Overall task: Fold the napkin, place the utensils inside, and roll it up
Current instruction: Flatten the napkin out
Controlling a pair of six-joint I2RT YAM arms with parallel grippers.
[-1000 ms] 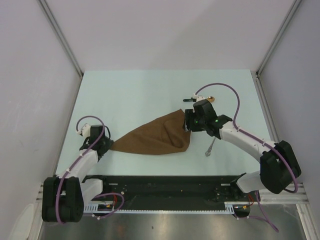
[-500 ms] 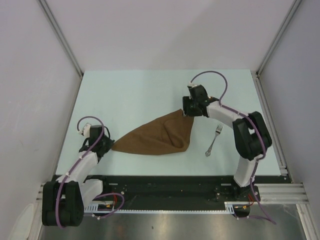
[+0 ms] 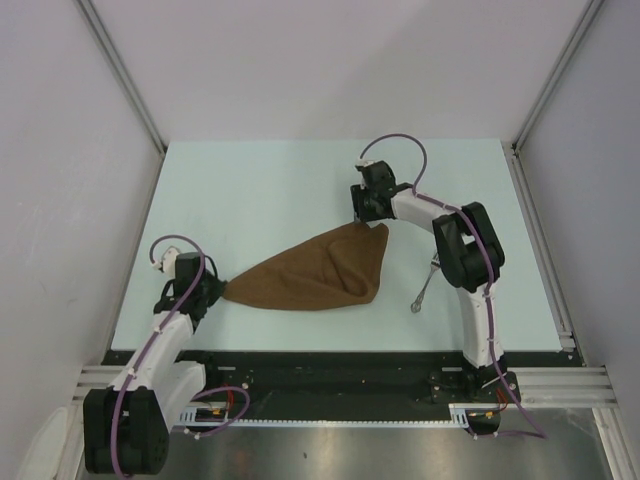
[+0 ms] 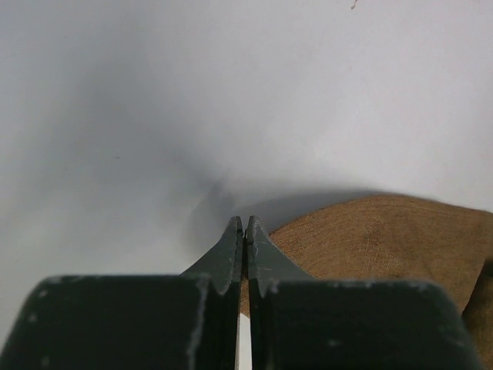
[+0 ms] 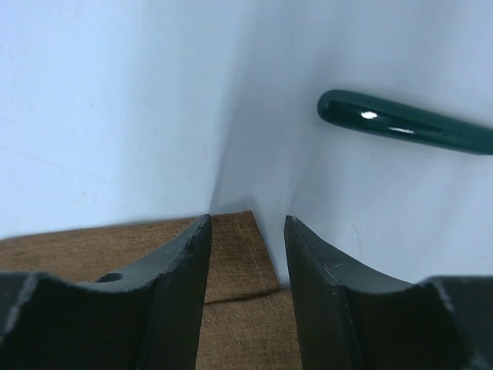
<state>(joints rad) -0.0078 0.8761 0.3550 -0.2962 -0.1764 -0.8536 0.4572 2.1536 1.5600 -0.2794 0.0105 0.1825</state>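
The brown napkin (image 3: 312,276) lies bunched into a cone across the table's middle. My left gripper (image 3: 216,291) is shut on its pointed left corner; in the left wrist view the cloth (image 4: 385,239) runs in between the closed jaws of that gripper (image 4: 244,224). My right gripper (image 3: 372,222) stands open over the napkin's far right corner (image 5: 235,254), one finger on each side of it (image 5: 246,223). The silver fork (image 3: 424,289) lies right of the napkin, its tines under my right arm. A dark green-handled utensil (image 5: 408,123) lies just beyond the right gripper.
The pale table (image 3: 250,190) is walled by white panels on three sides, with metal corner posts (image 3: 125,80) at the back. A black rail (image 3: 330,370) runs along the near edge between the arm bases.
The left gripper has shut on the napkin's left corner. The right arm has folded back and swung left, bringing its gripper to the napkin's far corner, jaws a little narrower. The fork now is partly covered again.
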